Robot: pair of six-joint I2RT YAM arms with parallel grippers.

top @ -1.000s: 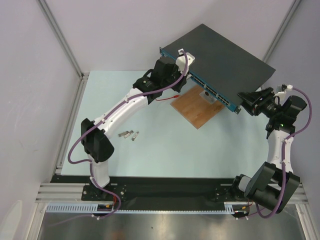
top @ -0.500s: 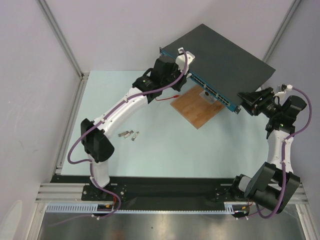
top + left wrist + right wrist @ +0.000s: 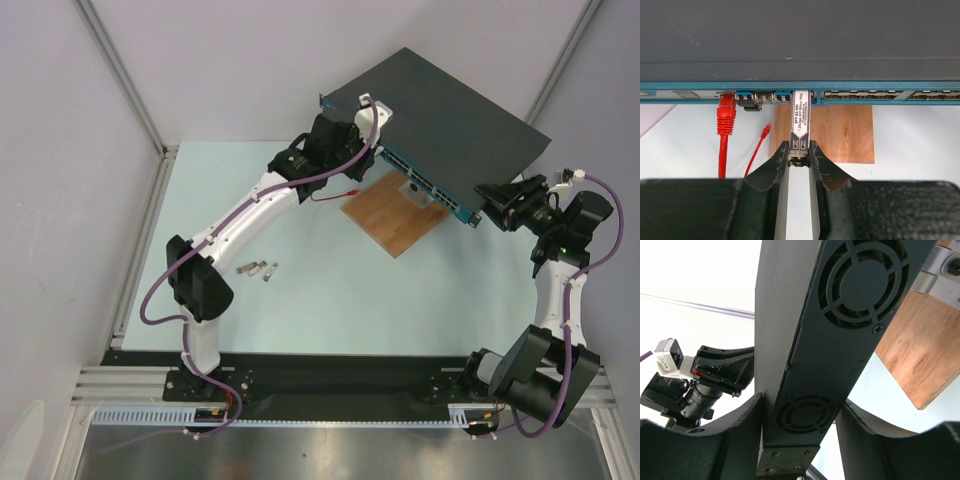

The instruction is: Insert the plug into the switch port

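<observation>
Grey walls and a metal frame enclose one pale blue table [image 3: 330, 300], and at its far right we see the switch [image 3: 450, 110], a single flat dark box with its long blue front edge turned toward the arms. From the left wrist view we count one silver plug [image 3: 800, 122], label up, with its front end at the mouth of a port in that blue edge. We cannot tell how deep it sits. The left claw [image 3: 799, 153] is clamped on the plug's rear end, one finger on each side.

Just left of the plug, one red connector [image 3: 726, 112] sits in a port, and a second red end [image 3: 766, 131] lies loose below the edge.

The right claw [image 3: 800, 420] is clamped across the switch's right end, one finger pressed to each broad face. We count two round fan grilles on that end.

One wooden board [image 3: 395, 215] lies under the front edge. Three small silvery pieces [image 3: 258, 269] lie side by side on the table near the left arm, well apart from the switch.
</observation>
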